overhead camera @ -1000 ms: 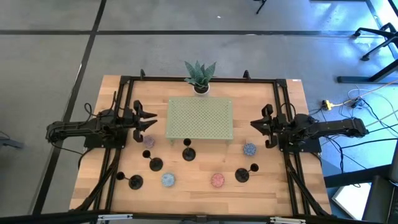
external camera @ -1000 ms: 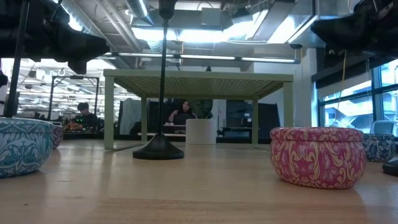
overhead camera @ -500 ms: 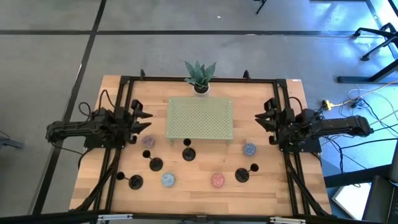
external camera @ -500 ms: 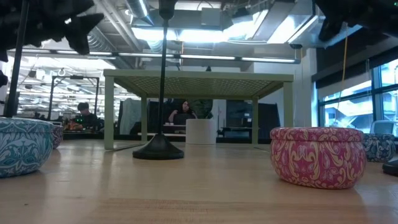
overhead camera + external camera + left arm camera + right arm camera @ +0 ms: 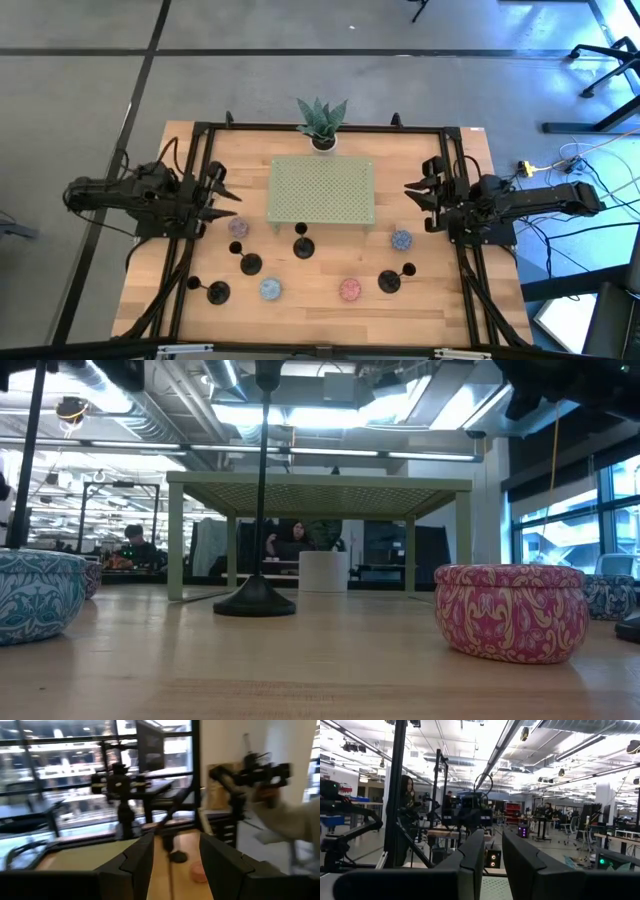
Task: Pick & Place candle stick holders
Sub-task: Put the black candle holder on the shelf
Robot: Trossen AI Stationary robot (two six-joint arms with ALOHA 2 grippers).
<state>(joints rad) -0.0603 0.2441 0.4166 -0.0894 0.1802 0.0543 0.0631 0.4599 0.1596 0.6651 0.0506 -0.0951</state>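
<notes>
Left gripper (image 5: 222, 192) — at the table's left edge, fingers parted with a gap between them, grasping nothing. Right gripper (image 5: 417, 192) — at the right edge, fingers a narrow gap apart, likewise empty. Between them stands a green perforated stand (image 5: 321, 190), with a potted plant (image 5: 322, 123) behind it. The four candle stick holders (image 5: 302, 246) stand upright on the wooden table (image 5: 320, 312) in front of the stand, among small round patterned tins (image 5: 350, 289); none is touched by either gripper.

No text or label can be read anywhere.
</notes>
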